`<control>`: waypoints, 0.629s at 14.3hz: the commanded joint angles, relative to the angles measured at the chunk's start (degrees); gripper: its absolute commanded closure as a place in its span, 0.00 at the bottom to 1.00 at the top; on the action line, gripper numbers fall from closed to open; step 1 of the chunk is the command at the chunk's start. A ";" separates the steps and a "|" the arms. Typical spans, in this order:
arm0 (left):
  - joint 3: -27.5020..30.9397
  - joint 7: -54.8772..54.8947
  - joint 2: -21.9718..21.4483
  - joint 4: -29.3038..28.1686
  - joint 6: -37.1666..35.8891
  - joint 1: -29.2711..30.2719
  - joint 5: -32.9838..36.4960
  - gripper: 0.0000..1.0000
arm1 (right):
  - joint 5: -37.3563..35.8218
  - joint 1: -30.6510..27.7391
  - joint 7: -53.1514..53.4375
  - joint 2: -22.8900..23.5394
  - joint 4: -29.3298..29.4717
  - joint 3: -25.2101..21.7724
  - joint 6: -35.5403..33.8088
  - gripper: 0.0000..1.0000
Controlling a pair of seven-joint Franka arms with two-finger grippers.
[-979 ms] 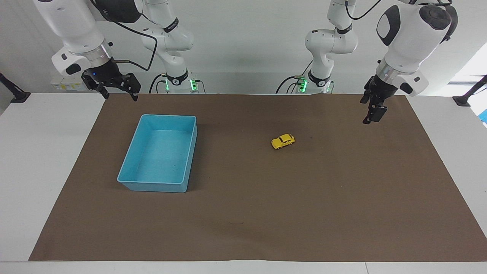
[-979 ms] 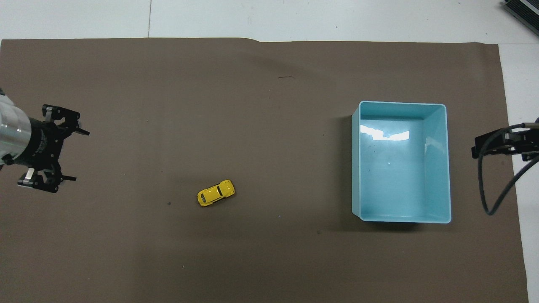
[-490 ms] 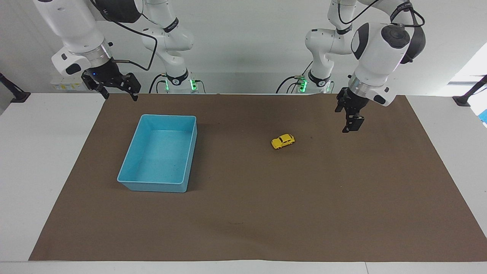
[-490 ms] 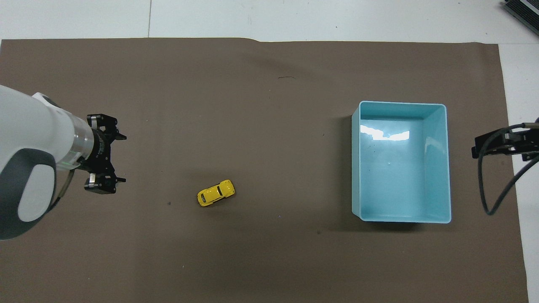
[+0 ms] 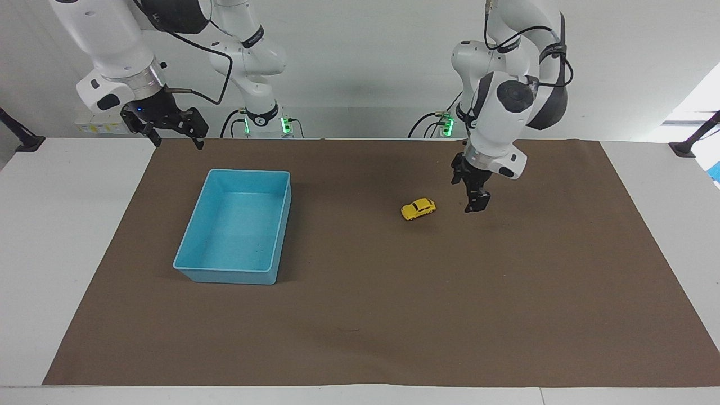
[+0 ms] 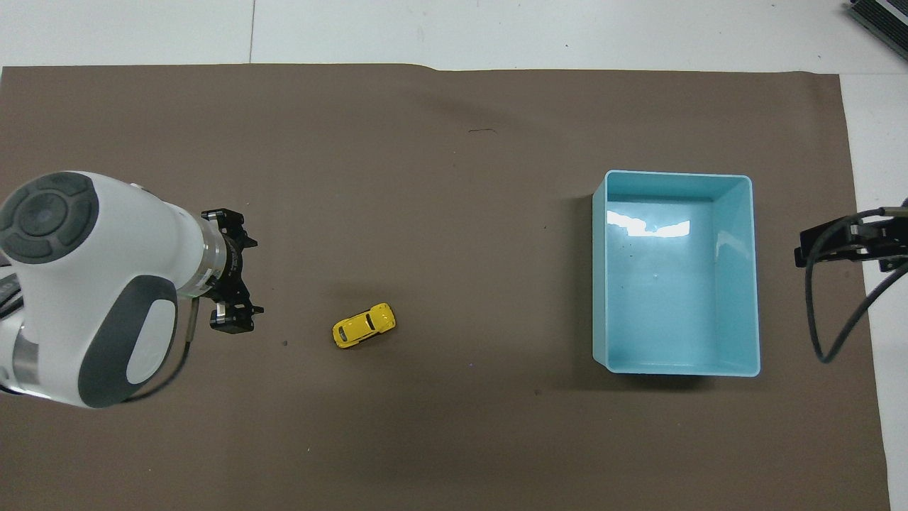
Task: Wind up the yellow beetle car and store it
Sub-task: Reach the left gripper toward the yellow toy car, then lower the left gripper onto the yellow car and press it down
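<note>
A white table (image 5: 56, 236) carries a brown mat (image 5: 394, 315) that covers most of its top. On the mat, toward the right arm's end of the table, stands a light blue bin (image 5: 185, 247), an open rectangular box whose inside looks bare in both views.

The left arm comes in from its own end of the table and bends down over the mat. Its left gripper (image 5: 475, 197) hangs some way above the mat, close beside the yellow toy car (image 5: 418, 208) on the side toward the left arm's end, apart from it and not touching. In the overhead view its two fingers stand spread apart, with nothing between them.

The right arm waits near its base, and its right gripper (image 5: 169, 128) is held in the air over the mat's short edge at the bin's end, near the corner of the bin but clear of it. Its fingers are spread wide and hold nothing.

The car sits on its wheels on the mat, roughly midway along the table's length, well apart from the bin and between the bin and the left gripper. It lies slantwise, one end turned a little toward the robots
</note>
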 commanded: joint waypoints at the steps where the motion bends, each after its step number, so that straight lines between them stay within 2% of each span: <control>1: 1.13 -4.50 -0.20 -5.20 6.83 -4.05 -0.61 0.00 | 0.21 -0.27 -0.04 0.00 0.16 0.23 -0.39 0.00; 3: 1.13 -5.38 0.59 -6.88 9.46 -6.08 -0.61 0.00 | 0.21 -0.27 -0.04 0.00 0.16 0.23 -0.39 0.00; 6: 1.04 -16.16 0.85 -10.92 17.01 -8.09 -0.96 0.00 | 0.21 -0.27 -0.04 0.00 0.16 0.23 -0.39 0.00; 9: 1.04 -18.22 2.77 -12.07 20.20 -8.28 -0.96 0.00 | 0.21 -0.27 -0.04 0.00 0.16 0.23 -0.39 0.00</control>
